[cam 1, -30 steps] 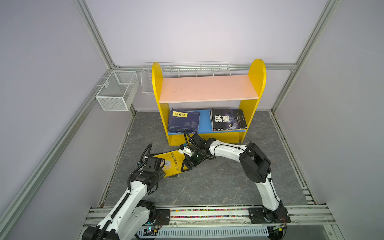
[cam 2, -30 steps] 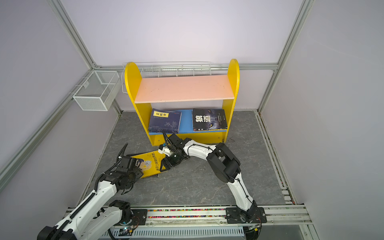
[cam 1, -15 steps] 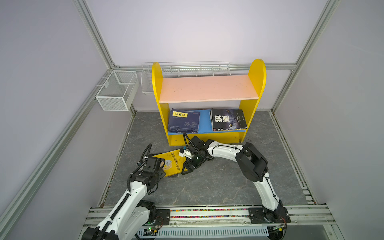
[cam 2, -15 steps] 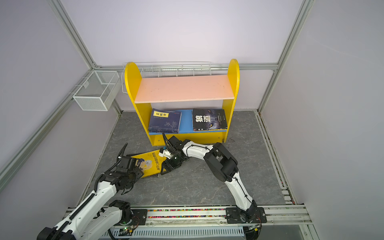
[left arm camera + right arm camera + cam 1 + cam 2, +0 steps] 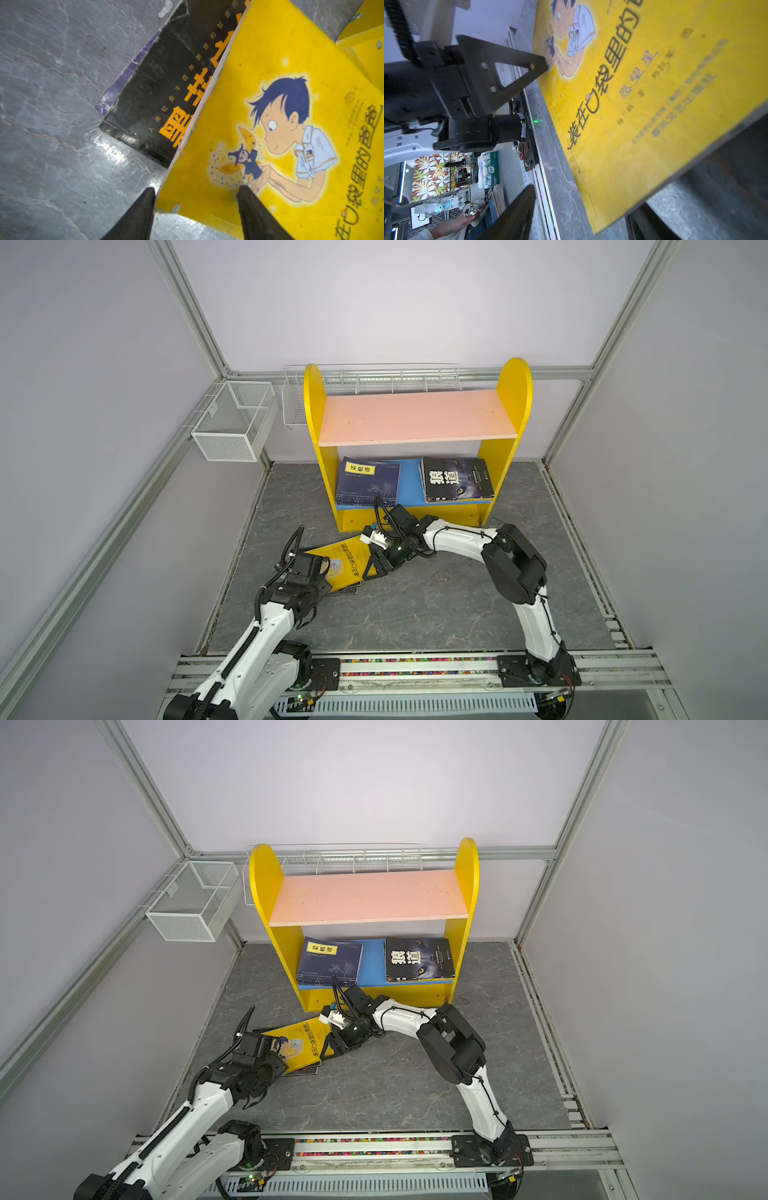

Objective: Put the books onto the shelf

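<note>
The right gripper [image 5: 371, 570] has barely shifted from a second ago, at the yellow book [image 5: 347, 562] on the floor in front of the shelf [image 5: 515, 406]. Its jaws straddle the book's raised edge, seemingly not pinching it. The left gripper [image 5: 195, 190] is spread, one fingertip [image 5: 244, 193] on the cover. A black book [image 5: 166, 83] lies beneath the yellow one. A navy book [image 5: 368, 483] rests on the shelf's blue board [image 5: 409, 489].

yellow book [image 5: 345, 566] atop dark book [image 5: 166, 83] | navy book [image 5: 368, 483], black book [image 5: 455, 481] flat on shelf [image 5: 415, 416]
</note>
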`<act>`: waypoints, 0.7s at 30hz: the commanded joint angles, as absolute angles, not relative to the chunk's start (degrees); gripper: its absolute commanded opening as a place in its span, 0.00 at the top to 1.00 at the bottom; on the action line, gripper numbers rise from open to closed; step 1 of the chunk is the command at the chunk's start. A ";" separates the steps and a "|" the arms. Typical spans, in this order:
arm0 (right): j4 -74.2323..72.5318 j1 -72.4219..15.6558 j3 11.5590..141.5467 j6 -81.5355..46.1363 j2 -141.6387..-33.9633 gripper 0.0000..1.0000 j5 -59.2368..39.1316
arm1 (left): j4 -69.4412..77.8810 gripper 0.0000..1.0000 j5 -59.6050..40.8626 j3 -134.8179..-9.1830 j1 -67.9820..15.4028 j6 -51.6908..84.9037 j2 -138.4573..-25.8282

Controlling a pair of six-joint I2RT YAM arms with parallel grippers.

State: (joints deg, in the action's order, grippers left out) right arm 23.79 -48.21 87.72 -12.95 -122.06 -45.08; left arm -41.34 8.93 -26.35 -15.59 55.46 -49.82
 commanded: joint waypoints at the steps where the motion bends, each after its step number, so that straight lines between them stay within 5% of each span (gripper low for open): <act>1: 19.68 -47.99 87.39 -14.37 -118.48 0.32 -47.84 | -41.06 0.37 8.43 -26.45 -15.64 55.13 -50.27; 8: 17.37 -47.99 88.42 -16.39 -118.26 0.39 -47.37 | -41.16 0.38 8.32 -26.56 -15.62 54.00 -51.48; 16: 12.83 -47.64 87.92 -21.35 -117.60 0.68 -39.68 | -40.94 0.41 7.65 -26.80 -15.73 52.23 -53.60; 21: 10.96 -47.64 87.87 -23.65 -117.94 0.78 -36.52 | -41.56 0.41 7.69 -26.81 -15.68 51.69 -53.16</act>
